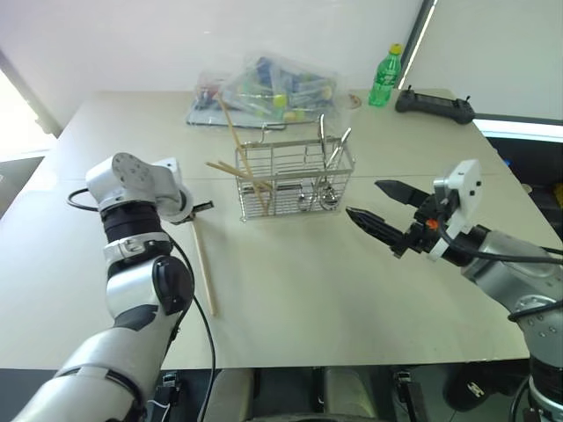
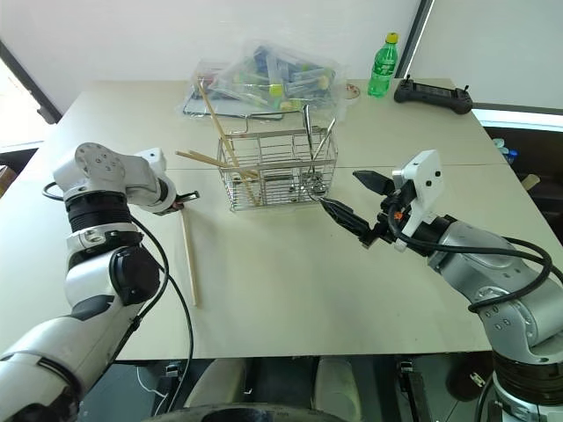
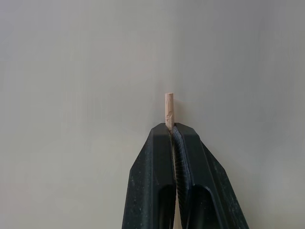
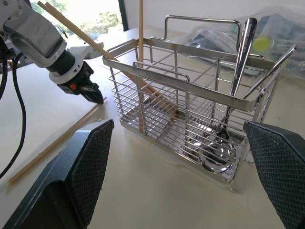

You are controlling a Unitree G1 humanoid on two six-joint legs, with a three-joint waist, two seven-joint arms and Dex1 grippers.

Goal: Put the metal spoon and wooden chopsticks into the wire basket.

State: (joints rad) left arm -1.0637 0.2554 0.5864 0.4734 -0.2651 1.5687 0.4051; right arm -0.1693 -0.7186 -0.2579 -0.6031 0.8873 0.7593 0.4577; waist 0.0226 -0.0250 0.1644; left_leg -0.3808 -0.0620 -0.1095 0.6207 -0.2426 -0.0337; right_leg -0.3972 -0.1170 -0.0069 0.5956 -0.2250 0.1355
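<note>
The wire basket (image 1: 283,190) stands at mid-table. In its left end wooden chopsticks (image 1: 237,145) lean out over the rim. Its right end holds a metal spoon (image 4: 240,52), bowl down, beside another thin metal utensil. My left gripper (image 3: 171,128) is shut on the end of one more chopstick (image 3: 169,107), left of the basket. The rest of this stick (image 1: 204,268) runs toward the table's front edge, low over or on the table. My right gripper (image 1: 364,199) hangs open and empty just right of the basket, pointing at it.
A clear plastic bag (image 1: 264,88) of colourful items lies behind the basket. A green bottle (image 1: 384,77) and a black controller (image 1: 434,105) sit at the back right. A black cable (image 1: 189,290) hangs along my left arm.
</note>
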